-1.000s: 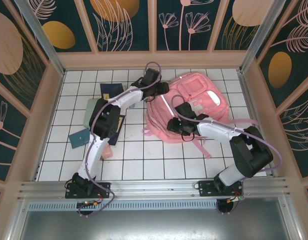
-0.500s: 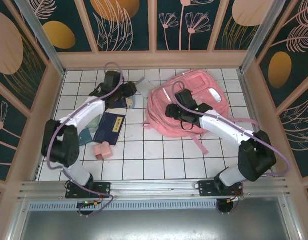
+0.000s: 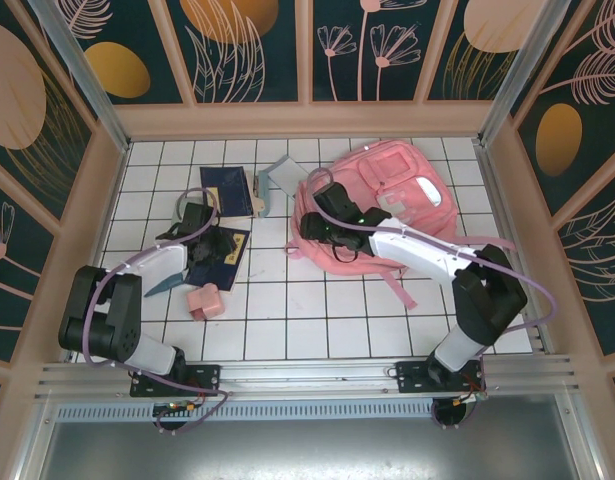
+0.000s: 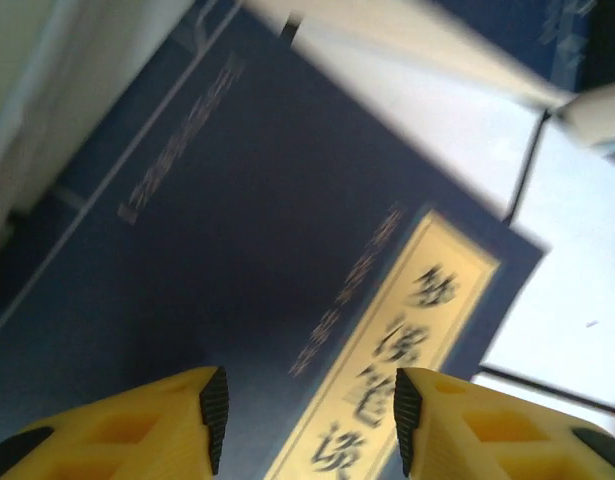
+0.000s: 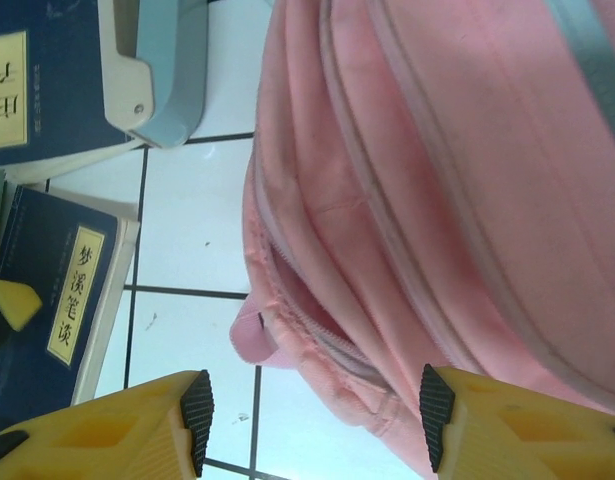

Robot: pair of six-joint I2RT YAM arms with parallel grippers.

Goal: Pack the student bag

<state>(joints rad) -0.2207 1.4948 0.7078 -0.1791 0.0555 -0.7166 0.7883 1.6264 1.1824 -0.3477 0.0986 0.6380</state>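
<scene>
The student bag (image 3: 392, 200), a large soft pink backpack, lies at the back right of the tiled table. My right gripper (image 3: 312, 226) is open at its left edge. In the right wrist view the bag (image 5: 447, 180) shows a partly open zipper mouth (image 5: 307, 310) just beyond my right gripper (image 5: 312, 425), with nothing between the fingers. My left gripper (image 3: 209, 245) hovers open over a dark blue book (image 3: 232, 252). From the left wrist, that book (image 4: 237, 220) with its gold title label (image 4: 417, 330) lies close under my left gripper (image 4: 305, 420).
A second blue book (image 3: 227, 188) and a grey-blue stapler-like thing (image 3: 280, 177) lie behind the left gripper. A small pink box (image 3: 204, 300) and a teal piece (image 3: 162, 283) sit nearer the front left. Pink straps (image 3: 402, 290) trail from the bag toward the front.
The left arm swung from the bag's left edge toward the front left and down to the blue book. The right gripper slid left along the bag to its left edge.
</scene>
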